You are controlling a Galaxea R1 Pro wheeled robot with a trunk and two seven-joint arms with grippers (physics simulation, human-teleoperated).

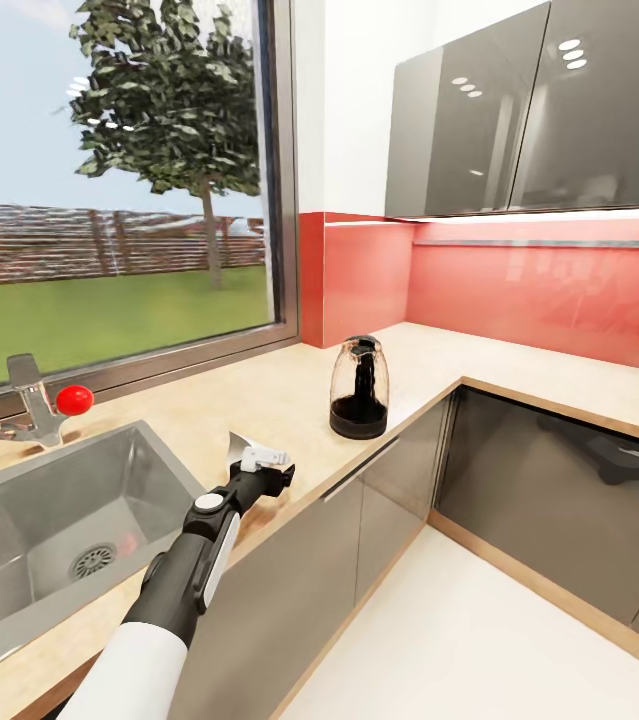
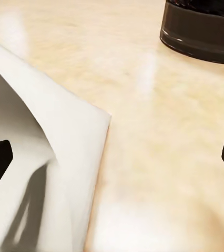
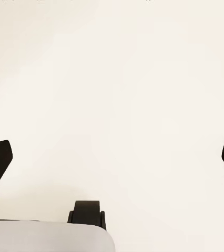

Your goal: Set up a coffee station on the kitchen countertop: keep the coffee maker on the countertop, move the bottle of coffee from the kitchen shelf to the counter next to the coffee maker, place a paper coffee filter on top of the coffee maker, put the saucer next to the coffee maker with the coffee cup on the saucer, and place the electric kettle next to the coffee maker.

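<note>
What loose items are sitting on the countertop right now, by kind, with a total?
Electric kettle: 1
Paper coffee filter: 1, at the left gripper
Total: 2 on the kitchen countertop

Tap (image 1: 31, 405) with a red knob (image 1: 74, 400) at far left, below the window (image 1: 119, 180). Red wall panel (image 1: 519, 285) at right, under grey wall cabinets (image 1: 534, 110).
</note>
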